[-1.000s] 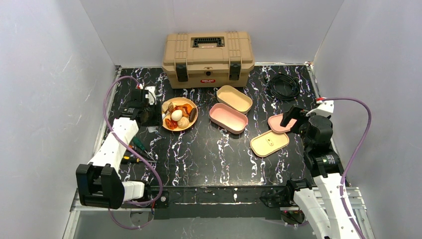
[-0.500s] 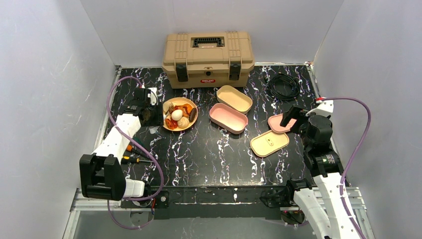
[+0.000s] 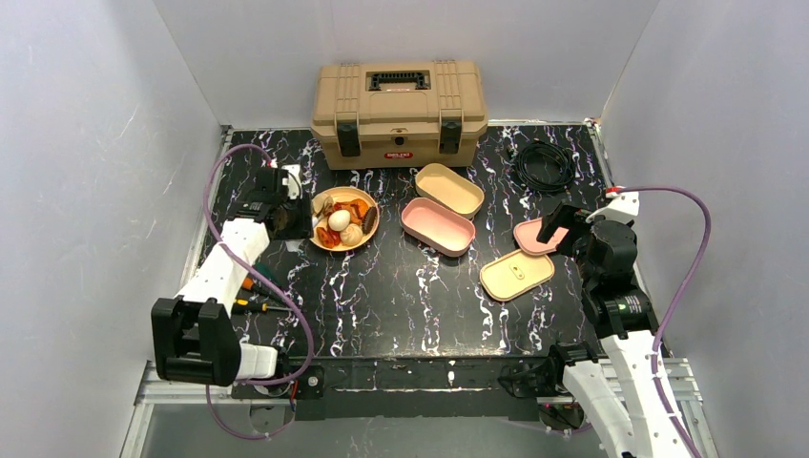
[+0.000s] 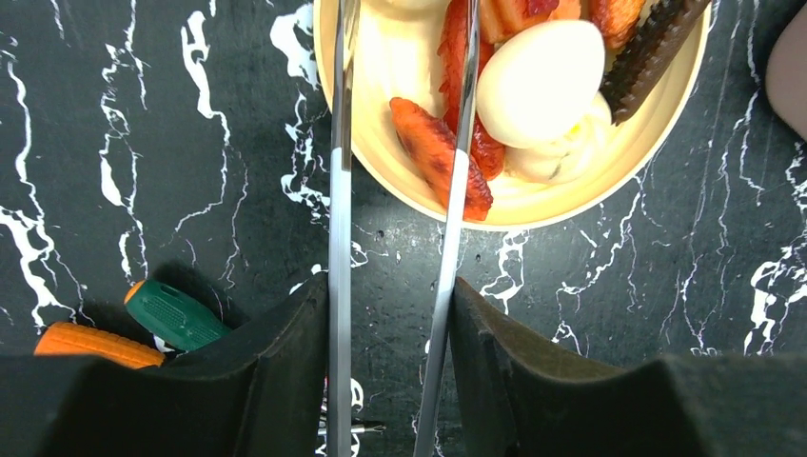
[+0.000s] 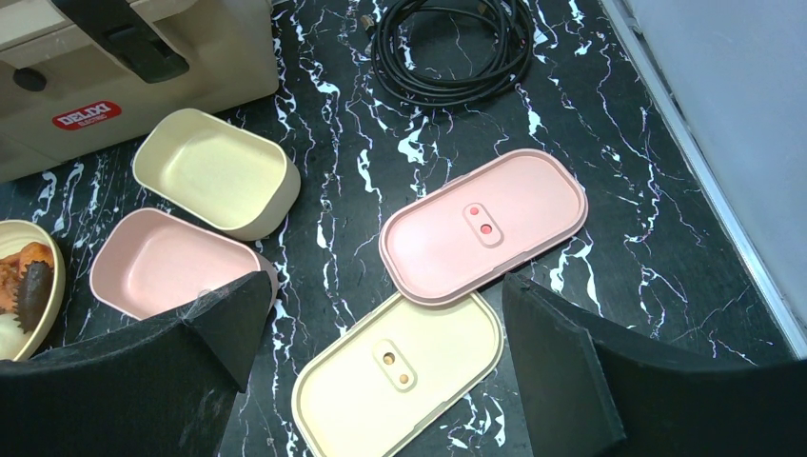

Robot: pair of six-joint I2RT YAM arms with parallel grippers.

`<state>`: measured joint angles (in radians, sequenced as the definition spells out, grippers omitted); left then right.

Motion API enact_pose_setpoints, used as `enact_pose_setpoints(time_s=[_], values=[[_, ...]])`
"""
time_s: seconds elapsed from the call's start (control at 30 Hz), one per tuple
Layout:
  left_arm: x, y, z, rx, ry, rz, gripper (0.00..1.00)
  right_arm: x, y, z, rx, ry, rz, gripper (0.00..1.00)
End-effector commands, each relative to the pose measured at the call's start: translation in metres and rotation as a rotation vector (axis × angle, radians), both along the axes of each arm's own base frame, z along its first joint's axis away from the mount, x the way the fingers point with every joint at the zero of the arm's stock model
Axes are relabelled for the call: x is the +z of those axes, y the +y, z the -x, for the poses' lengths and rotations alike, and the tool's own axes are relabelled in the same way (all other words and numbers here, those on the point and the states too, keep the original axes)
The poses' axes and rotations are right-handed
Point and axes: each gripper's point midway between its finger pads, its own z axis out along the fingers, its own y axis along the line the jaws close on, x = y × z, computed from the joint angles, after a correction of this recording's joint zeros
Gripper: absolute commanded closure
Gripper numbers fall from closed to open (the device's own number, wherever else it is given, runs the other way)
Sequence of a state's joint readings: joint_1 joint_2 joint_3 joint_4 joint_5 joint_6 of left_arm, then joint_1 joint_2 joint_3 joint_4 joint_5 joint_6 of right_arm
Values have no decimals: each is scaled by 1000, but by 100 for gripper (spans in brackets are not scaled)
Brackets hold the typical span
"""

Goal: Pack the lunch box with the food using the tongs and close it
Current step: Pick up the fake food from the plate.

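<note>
My left gripper (image 4: pixel 390 290) is shut on the metal tongs (image 4: pixel 340 190), gripping both of their arms. The tong arms reach over the yellow bowl (image 4: pixel 533 205); their tips run off the top of the left wrist view. In the bowl lie the food pieces: a white egg (image 4: pixel 540 81), orange-red chunks (image 4: pixel 433 152) and a dark brown piece (image 4: pixel 652 52). One tong arm crosses the orange-red chunks beside the egg. The lunch box stands open in parts: pink tray (image 3: pixel 437 225), cream tray (image 3: pixel 449 189), pink lid (image 5: pixel 483 224), cream lid (image 5: pixel 400 376). My right gripper (image 5: pixel 385 286) hangs open above the lids, holding nothing.
A tan toolbox (image 3: pixel 399 110) stands at the back. A coiled black cable (image 3: pixel 543 164) lies at the back right. Screwdrivers with green (image 4: pixel 171 314) and orange (image 4: pixel 90 345) handles lie on the table left of the bowl, under my left arm.
My left arm has swung its elbow inward and brought the tongs slightly nearer the bowl, with the tong arms squeezed a little closer. The right arm has not moved.
</note>
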<state>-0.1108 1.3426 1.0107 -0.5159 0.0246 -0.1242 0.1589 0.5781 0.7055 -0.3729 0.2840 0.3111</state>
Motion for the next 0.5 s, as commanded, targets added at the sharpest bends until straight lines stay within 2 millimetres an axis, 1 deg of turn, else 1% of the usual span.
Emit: enact_pose_setpoints(time_s=[0.0,0.13,0.23,0.3,0.47], values=[[30,1,-5,10,-120,8,81,13,0,-3,-1,-33,-8,0],[38,1,0,14,-165,18,83,14,0,-3,-4,-35,-7,0],[36,1,2,13,-158,16,84,15,0,-2,-4,-36,-8,0],[36,2,3,13,-150,13,87,15,0,-2,-4,-34,-7,0],[43,1,4,5,-184,23,87,16,-1,-2,-6,-37,-7,0]])
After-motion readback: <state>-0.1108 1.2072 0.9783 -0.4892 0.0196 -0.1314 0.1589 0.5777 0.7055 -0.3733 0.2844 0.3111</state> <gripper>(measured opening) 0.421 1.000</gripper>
